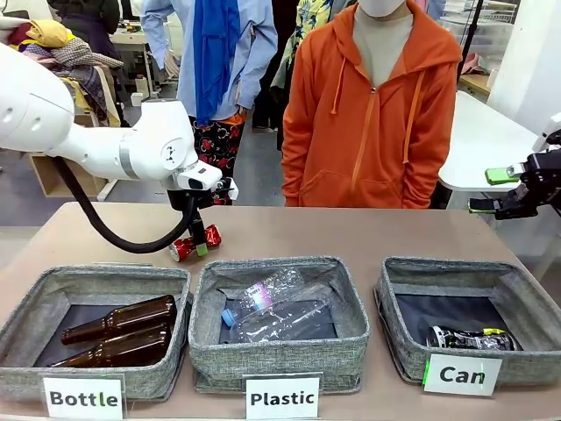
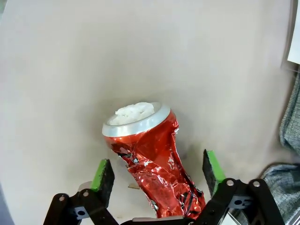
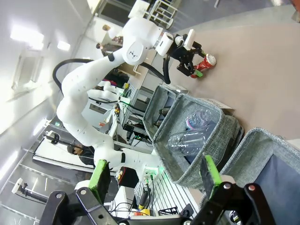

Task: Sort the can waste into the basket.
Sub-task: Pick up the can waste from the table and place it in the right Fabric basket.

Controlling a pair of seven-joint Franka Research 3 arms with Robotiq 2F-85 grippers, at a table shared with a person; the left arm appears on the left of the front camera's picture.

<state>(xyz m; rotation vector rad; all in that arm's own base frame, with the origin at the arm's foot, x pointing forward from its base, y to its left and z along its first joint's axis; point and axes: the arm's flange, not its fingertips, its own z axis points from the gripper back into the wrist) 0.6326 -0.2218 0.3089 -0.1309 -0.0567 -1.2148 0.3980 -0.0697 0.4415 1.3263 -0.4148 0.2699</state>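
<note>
The crushed red can lies on its side on the table behind the bins. My left gripper is down over it. In the left wrist view the red can lies between the green pads of the left gripper, which is open with gaps on both sides. The dark can with green and white print lies in the "Can" basket at the right. My right gripper hangs open and empty above the table's right edge, behind that basket; its view shows the right gripper apart from the basket.
The "Bottle" bin at left holds two brown glass bottles. The "Plastic" bin in the middle holds clear plastic bottles. A person in an orange hoodie stands at the far side. The left arm's black cable loops over the table.
</note>
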